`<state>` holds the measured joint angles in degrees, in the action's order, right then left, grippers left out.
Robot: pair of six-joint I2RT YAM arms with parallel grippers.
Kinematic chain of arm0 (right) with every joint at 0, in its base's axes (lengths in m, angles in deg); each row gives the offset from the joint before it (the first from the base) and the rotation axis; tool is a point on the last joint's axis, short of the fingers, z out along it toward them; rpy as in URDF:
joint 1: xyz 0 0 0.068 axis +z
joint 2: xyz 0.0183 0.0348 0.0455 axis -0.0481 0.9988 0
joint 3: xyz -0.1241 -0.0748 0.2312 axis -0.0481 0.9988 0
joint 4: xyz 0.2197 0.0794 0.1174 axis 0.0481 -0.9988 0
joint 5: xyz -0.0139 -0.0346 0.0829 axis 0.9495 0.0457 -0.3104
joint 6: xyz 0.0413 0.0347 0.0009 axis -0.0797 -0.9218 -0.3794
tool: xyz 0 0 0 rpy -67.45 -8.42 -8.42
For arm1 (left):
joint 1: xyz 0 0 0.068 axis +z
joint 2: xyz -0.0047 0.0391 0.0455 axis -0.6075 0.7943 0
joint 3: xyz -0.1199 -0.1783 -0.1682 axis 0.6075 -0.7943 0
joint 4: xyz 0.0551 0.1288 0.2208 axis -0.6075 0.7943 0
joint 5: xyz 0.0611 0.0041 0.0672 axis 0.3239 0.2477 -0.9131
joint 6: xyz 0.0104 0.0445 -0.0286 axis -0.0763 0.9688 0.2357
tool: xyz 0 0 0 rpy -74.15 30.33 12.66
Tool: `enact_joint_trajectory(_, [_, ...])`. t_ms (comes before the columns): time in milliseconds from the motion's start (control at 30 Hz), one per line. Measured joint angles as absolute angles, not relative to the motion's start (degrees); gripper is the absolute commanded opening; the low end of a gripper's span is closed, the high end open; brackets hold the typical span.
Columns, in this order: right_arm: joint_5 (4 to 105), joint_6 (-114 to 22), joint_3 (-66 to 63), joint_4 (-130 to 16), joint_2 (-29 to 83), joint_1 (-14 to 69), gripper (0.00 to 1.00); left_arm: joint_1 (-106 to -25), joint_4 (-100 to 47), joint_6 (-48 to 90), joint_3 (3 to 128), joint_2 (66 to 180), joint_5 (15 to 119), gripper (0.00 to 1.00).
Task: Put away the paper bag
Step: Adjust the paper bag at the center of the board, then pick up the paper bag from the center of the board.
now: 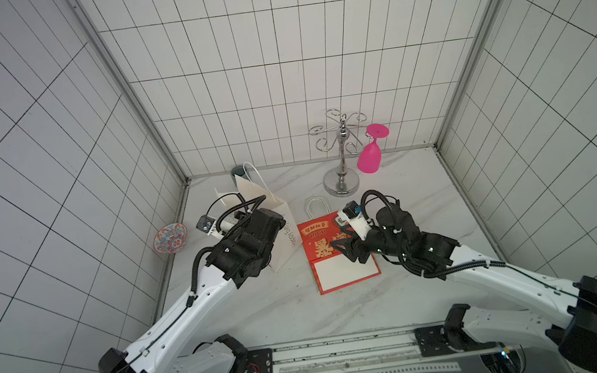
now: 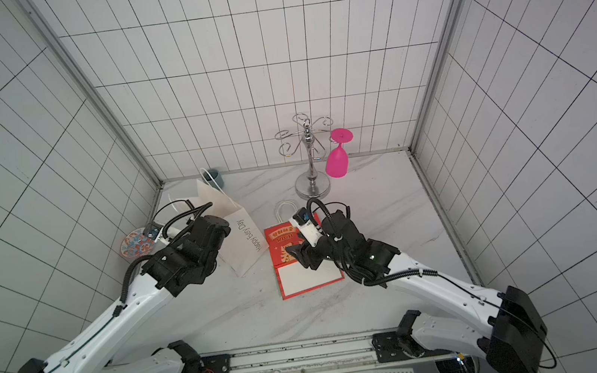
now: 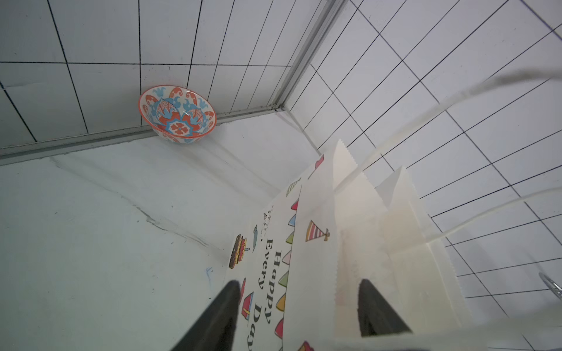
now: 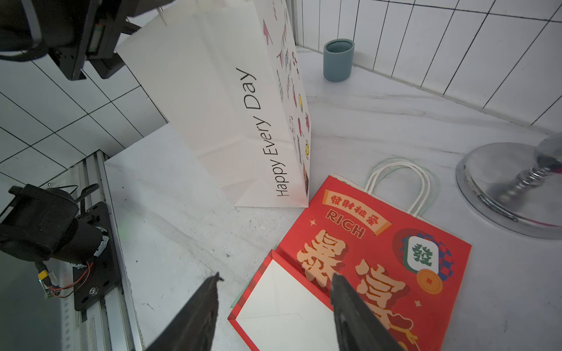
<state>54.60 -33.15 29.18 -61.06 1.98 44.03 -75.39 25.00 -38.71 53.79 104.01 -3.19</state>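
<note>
Red bag point(image 1: 336, 274) lies flat — white bag point(image 1: 285, 250) stands.

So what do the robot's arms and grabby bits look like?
The left arm and right arm are white shells with chunky black joints and ribbed black cables looping along them. The left end effector and right end effector each have two pointed black fingers.

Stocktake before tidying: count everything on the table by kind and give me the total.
paper bags: 2, the white bag standing and the red bag lying flat
patterned bowl: 1
blue-grey cup: 1
metal glass rack: 1
pink wine glass: 1, hanging upside down on the rack
Total: 6
</note>
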Motion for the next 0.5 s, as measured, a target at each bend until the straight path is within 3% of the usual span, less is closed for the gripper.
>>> enact_joint_trajectory(500, [55.71, -32.80, 29.18, -58.91, 3.09, 45.43, 0.64, -75.08, 11.99, -2.67, 53.85, 94.70, 6.28, 0.98])
